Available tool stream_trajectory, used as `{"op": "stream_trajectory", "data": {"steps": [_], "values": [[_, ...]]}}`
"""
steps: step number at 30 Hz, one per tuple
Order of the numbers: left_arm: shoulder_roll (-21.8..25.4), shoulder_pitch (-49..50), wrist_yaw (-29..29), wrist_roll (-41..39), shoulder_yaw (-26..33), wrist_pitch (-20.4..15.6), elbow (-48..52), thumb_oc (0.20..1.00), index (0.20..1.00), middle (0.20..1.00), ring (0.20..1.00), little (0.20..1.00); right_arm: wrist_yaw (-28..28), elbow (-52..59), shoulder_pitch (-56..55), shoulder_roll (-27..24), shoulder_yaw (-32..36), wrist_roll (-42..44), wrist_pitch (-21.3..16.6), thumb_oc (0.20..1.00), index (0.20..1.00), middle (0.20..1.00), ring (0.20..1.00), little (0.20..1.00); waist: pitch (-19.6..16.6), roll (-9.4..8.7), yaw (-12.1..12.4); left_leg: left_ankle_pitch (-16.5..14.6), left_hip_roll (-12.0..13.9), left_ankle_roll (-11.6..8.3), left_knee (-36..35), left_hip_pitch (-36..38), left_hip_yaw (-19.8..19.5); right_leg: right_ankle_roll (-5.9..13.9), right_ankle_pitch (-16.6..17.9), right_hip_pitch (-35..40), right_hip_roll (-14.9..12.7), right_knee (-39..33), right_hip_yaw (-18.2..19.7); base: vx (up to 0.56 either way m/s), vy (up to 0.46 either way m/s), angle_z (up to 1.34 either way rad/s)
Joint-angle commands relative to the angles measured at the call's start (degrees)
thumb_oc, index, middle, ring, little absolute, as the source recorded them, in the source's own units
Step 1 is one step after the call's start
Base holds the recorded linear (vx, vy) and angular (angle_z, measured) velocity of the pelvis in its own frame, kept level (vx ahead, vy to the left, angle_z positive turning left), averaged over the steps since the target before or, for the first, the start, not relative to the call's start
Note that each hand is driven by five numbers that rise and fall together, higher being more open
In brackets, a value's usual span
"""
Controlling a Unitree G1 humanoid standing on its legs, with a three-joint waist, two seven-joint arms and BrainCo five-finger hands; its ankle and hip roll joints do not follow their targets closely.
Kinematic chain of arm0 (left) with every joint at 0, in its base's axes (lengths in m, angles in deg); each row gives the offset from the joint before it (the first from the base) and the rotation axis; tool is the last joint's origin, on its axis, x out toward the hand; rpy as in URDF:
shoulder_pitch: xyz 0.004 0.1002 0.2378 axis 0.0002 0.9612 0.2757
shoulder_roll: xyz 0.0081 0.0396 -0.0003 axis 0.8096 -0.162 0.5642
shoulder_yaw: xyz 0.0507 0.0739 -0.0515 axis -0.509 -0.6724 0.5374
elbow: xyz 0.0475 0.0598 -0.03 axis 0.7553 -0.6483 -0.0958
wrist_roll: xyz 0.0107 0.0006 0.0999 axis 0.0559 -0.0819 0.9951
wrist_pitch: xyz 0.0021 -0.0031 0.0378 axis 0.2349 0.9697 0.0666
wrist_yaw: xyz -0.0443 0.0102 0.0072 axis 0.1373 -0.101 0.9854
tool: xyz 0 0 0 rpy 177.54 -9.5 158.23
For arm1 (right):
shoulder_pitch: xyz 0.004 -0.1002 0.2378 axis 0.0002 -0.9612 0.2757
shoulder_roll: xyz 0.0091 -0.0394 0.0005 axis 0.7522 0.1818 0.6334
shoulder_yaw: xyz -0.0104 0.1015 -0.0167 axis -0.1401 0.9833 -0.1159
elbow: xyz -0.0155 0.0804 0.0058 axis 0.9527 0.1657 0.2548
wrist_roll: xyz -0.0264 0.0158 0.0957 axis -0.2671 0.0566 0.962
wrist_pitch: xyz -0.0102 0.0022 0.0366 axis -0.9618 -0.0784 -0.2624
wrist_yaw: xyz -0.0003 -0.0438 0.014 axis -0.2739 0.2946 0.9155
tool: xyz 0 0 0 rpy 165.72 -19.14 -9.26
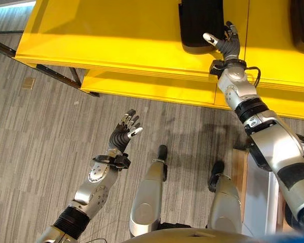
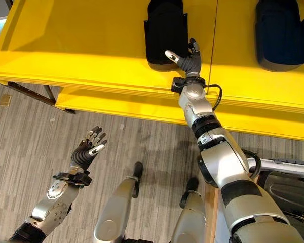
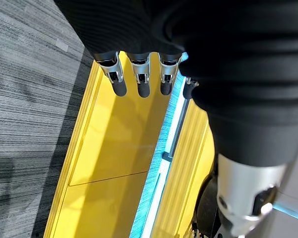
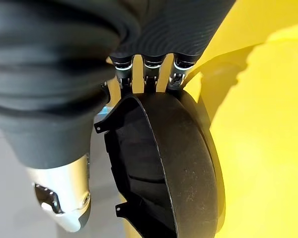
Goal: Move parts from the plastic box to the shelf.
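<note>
A black curved plastic part (image 2: 164, 30) lies on the top board of the yellow shelf (image 1: 116, 35). My right hand (image 2: 188, 61) is at the part's near end, thumb stretched out across it and fingers straight along its right edge. In the right wrist view the part (image 4: 184, 163) shows its hollow inner side, and my fingers (image 4: 150, 67) pass behind its rim. My left hand (image 1: 122, 132) hangs open over the grey carpet with nothing in it, below the shelf's front edge. Its straight fingers (image 3: 141, 74) point at the yellow boards.
A second dark part (image 2: 276, 30) lies on the shelf to the right of the first. A lower yellow board (image 1: 142, 83) juts out under the top one. At the lower right another dark part (image 2: 289, 190) lies in a light-rimmed container. A dark frame leg (image 1: 55, 73) runs under the shelf's left end.
</note>
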Motion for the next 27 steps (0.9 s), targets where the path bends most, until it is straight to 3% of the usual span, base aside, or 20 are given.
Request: {"op": "stream_trajectory", "data": {"steps": [1,27], "values": [[1.3,0.3,-1.1,0.3,2.4,-3.0,4.6,1.000,1.000,1.000,1.000,1.000,-0.7,3.0,-0.9,0.7,0.4,1.4,-1.3,1.000,1.000,1.000,1.000,1.000,1.3,-1.88,2.8,-1.1,4.4,-2.75,4.1,-0.9,-2.3,2.51,2.8,4.7,-3.5,0.6,2.8,0.00,0.000,0.00],[1.4,1.1,-1.8,0.1,2.3,-3.7,5.2,1.000,1.000,1.000,1.000,1.000,-0.9,-0.9,0.5,4.9,0.2,3.2,-1.4,1.000,1.000,1.000,1.000,1.000,1.8,-2.88,3.1,-1.4,4.4,-2.43,4.5,-1.2,-2.0,2.45,3.1,4.4,-3.2,0.2,3.3,0.00,0.000,0.00]]}}
